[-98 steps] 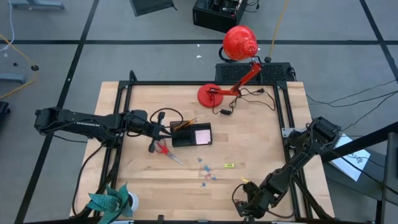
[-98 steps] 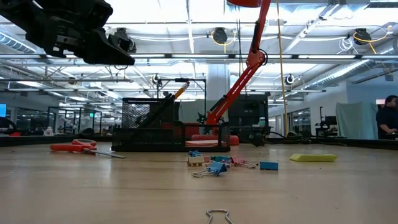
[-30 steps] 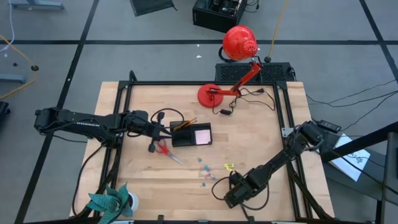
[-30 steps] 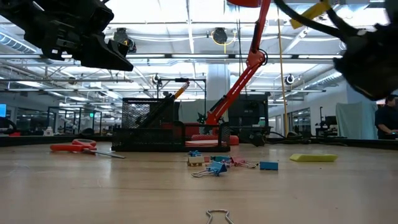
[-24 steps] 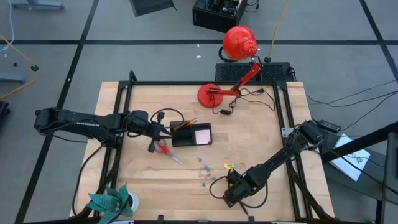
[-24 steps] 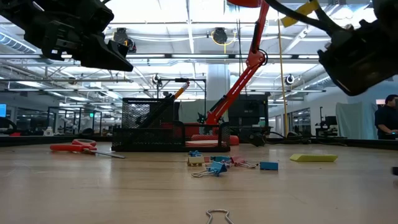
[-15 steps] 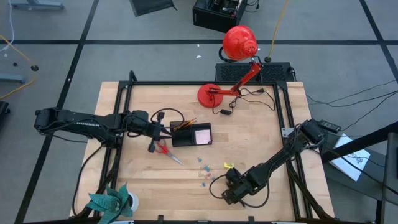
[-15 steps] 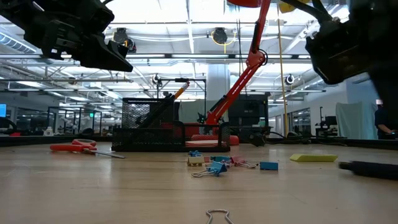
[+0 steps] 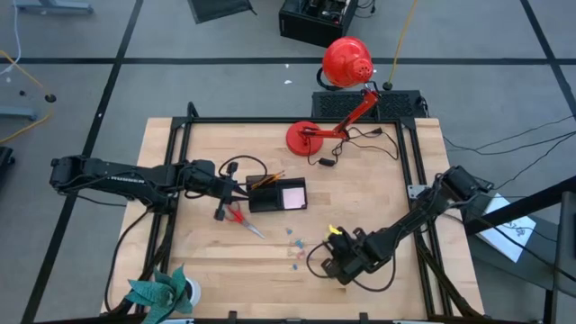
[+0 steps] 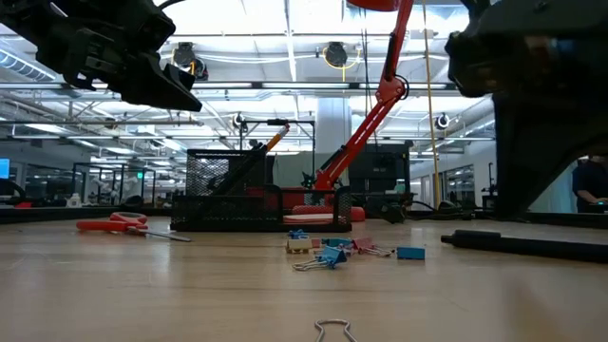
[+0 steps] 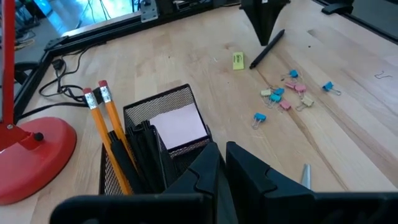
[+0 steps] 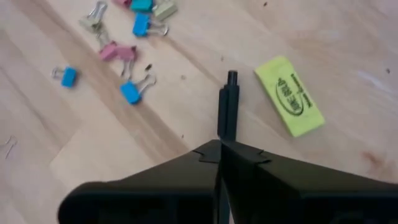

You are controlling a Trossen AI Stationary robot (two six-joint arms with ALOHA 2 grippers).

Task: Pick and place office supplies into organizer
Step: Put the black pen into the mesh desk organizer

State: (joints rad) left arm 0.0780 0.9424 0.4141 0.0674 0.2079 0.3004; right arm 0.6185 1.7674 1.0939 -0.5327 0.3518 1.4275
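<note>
Right gripper (image 12: pixel 221 149), frame centre, hangs shut over a black pen (image 12: pixel 227 106) beside the yellow eraser (image 12: pixel 290 95); left gripper (image 11: pixel 221 163) nearly closed, empty.

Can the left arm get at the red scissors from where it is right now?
Probably yes. The left claw hangs shut at the organizer's left end, and the red scissors lie on open wood right beside it, nothing on top. It would need to open and come down.
</note>
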